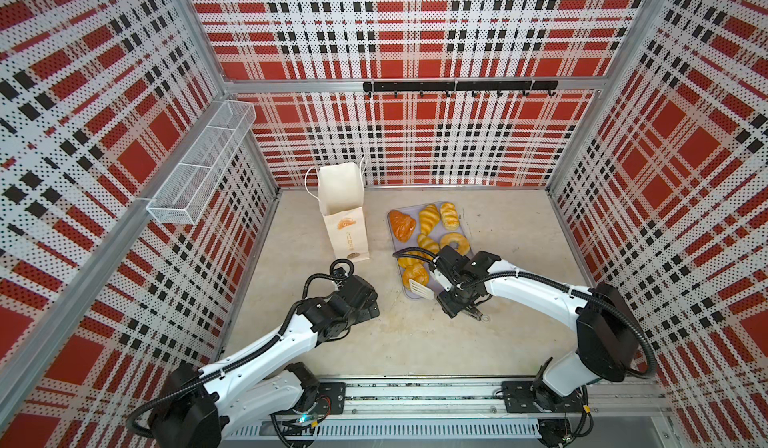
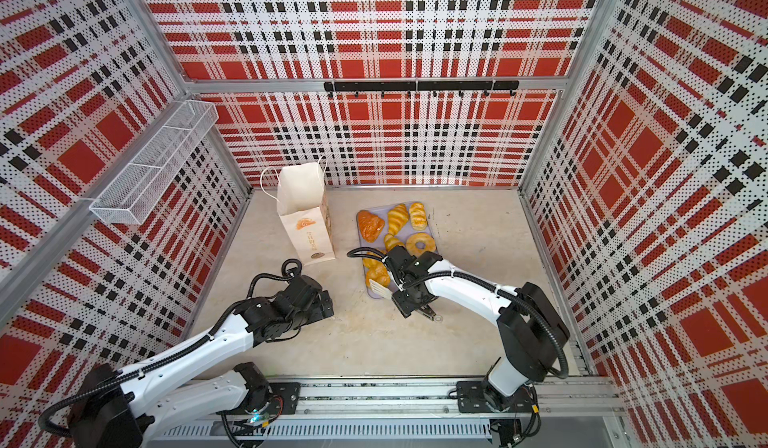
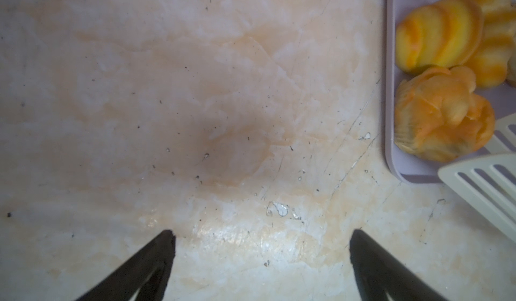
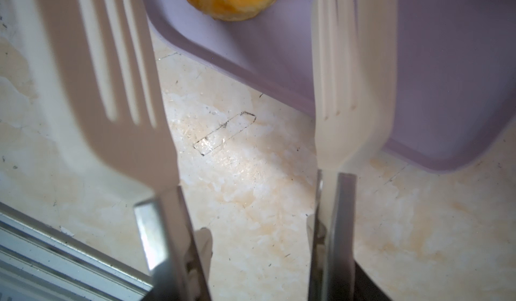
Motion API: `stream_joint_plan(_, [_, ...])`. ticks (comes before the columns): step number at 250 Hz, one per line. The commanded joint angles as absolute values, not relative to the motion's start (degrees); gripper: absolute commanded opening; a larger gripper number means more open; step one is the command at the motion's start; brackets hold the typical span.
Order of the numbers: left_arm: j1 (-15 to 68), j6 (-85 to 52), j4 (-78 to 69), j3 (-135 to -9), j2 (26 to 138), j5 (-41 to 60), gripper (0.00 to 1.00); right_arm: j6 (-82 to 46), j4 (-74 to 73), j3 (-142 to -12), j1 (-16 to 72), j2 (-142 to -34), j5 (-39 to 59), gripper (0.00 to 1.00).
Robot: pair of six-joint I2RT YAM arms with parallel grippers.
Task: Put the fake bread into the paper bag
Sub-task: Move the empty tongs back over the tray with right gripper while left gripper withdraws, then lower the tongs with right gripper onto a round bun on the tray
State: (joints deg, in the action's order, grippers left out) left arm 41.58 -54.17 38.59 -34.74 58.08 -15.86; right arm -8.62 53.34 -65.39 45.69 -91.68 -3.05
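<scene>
White tongs [image 4: 349, 76], pinched by the right gripper [image 1: 451, 296], hang open beside the fake bread [image 1: 429, 217] on its purple tray [image 4: 446, 62]; the left gripper [image 3: 261, 238] is spread wide and empty. Next, I think: nip the near bun [image 1: 415, 275] softly, then carry it to the paper bag [image 1: 347, 234].

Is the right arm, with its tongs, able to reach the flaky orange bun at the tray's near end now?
Probably yes. The right gripper holds the tongs spread open just short of the flaky bun at the near corner of the lilac tray, and nothing lies between.
</scene>
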Motion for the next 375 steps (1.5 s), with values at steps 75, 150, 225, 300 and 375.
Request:
stream_joint_plan(75, [42.06, -54.69, 39.89, -34.9, 57.21, -18.4, 1.0, -7.76, 54.25, -71.23, 46.87, -96.54, -4.5, 0.61])
stream_joint_plan(150, [42.03, -54.1, 39.9, -35.33, 57.83, -18.35, 0.99, -6.68, 57.5, -75.35, 47.58, -100.72, -6.47, 0.61])
stream_joint_plan(225, [42.07, -53.78, 40.0, -35.77, 57.72, -18.74, 0.99, -6.31, 60.95, -78.13, 47.63, -104.01, -8.36, 0.6])
stream_joint_plan(300, [42.02, -53.26, 40.2, -36.58, 58.36, -18.81, 0.99, -5.03, 62.35, -78.98, 47.63, -104.9, -7.22, 0.48])
stream_joint_plan(375, [42.02, -52.87, 40.47, -36.83, 58.3, -19.06, 0.99, -4.78, 63.51, -75.59, 47.25, -101.4, -7.75, 0.47])
